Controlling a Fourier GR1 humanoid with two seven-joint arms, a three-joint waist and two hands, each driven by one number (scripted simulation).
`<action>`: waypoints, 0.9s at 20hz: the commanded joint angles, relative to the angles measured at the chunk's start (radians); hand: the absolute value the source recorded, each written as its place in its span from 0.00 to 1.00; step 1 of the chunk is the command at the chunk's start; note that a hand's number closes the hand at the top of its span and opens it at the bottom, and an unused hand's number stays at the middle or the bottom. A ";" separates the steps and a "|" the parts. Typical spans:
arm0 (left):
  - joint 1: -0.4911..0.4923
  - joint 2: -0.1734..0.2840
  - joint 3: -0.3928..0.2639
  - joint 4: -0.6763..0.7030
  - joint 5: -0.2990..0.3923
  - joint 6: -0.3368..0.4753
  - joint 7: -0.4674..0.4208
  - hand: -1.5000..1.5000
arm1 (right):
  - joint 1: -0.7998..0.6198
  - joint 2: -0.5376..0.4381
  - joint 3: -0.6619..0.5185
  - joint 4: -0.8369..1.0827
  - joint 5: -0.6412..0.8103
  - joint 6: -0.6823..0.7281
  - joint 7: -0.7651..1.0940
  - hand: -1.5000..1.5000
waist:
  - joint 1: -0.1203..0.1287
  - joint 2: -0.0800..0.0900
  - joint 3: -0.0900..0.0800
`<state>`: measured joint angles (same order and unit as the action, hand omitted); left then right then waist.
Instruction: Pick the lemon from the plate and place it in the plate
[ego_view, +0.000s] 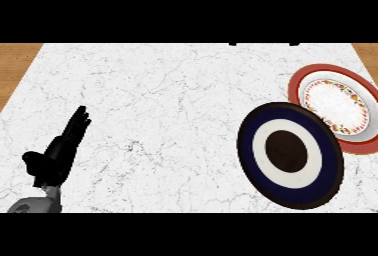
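near plate (290, 155) right | far plate (336, 107) behind (touching) | left hand (59, 150) left

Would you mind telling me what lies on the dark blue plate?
Nothing shows on the dark blue plate: only its white ring and dark centre. No lemon appears. Its edge covers part of the red-rimmed plate.

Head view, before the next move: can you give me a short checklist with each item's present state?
1. Lemon in sight: not ok; none shows on either plate.
2. Dark blue plate flat on the counter: not ok; tilted up.
3. Red-rimmed plate in view: ok, its lower edge behind the blue plate's rim.
4. Left hand free: ok, fingers straight, holding nothing, at the lower left.
5. Right hand ready: cannot tell; not in view.
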<state>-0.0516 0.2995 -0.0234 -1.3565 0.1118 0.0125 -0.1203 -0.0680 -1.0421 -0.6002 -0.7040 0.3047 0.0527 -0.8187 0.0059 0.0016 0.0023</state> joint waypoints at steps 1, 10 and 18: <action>0.011 -0.015 0.006 -0.018 -0.018 -0.001 0.000 0.50 | -0.092 -0.017 0.009 0.128 0.007 0.014 -0.078 1.00 | 0.003 0.000 -0.001; -0.028 -0.024 0.026 0.030 -0.032 -0.029 0.002 0.50 | -0.283 0.022 0.147 0.000 0.059 0.055 0.126 1.00 | 0.009 0.000 -0.002; 0.031 -0.027 0.044 0.013 -0.033 -0.047 -0.045 0.50 | -0.401 0.207 0.284 -0.084 0.116 0.036 0.280 1.00 | 0.011 0.000 -0.002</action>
<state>-0.0582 0.2638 0.0054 -1.3376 0.0740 -0.0149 -0.1327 -0.4158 -0.9202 -0.3720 -0.7702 0.3931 0.1166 -0.5869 0.0130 0.0006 -0.0006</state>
